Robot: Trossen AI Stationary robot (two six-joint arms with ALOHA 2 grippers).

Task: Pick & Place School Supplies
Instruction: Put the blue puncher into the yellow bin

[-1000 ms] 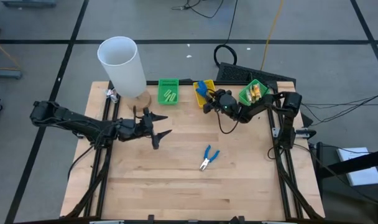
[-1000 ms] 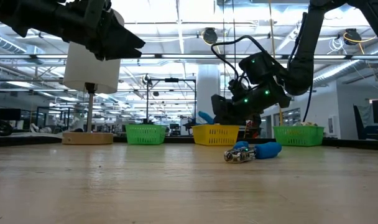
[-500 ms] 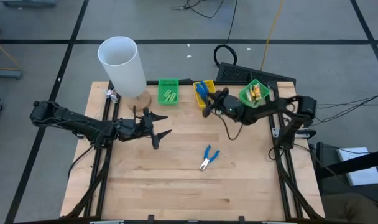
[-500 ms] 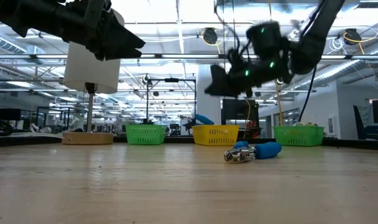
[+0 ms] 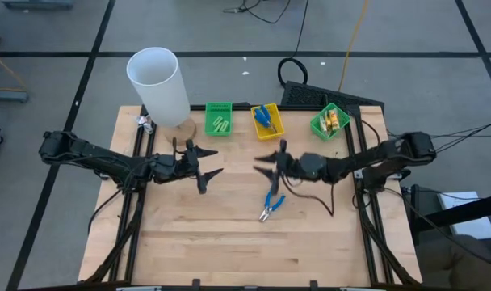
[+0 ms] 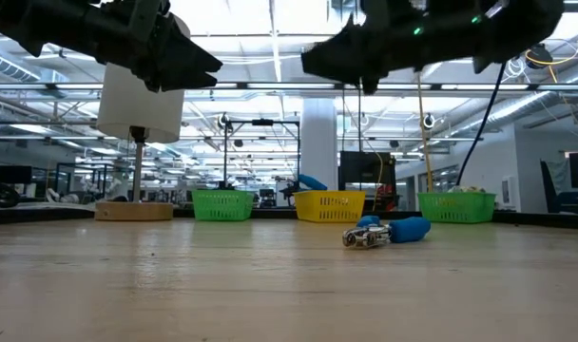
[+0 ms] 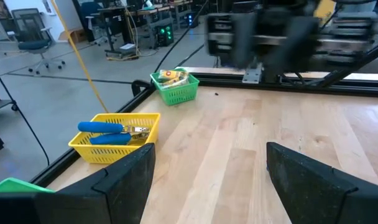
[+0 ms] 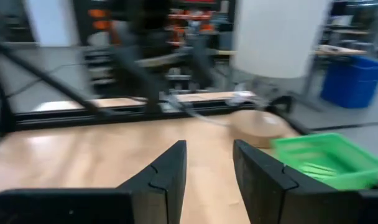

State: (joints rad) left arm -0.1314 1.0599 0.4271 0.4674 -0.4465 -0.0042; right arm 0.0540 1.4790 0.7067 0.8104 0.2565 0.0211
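- In the left wrist view the right arm is a dark blur; the room behind the right gripper's view is smeared too.
- The wooden tabletop sits on a grey floor; the low view looks into a wide hall with ceiling lights.
- Right gripper hovers empty, fingers parted with a narrow gap between them.
- Blue-handled pliers lie on the tabletop just on the near side of and below it, long axis diagonal, metal nose toward the near edge.
- Behind that gripper, a yellow bin holds another blue tool; green bins flank it.
- Left gripper hangs wide open, empty, well apart from the pliers.
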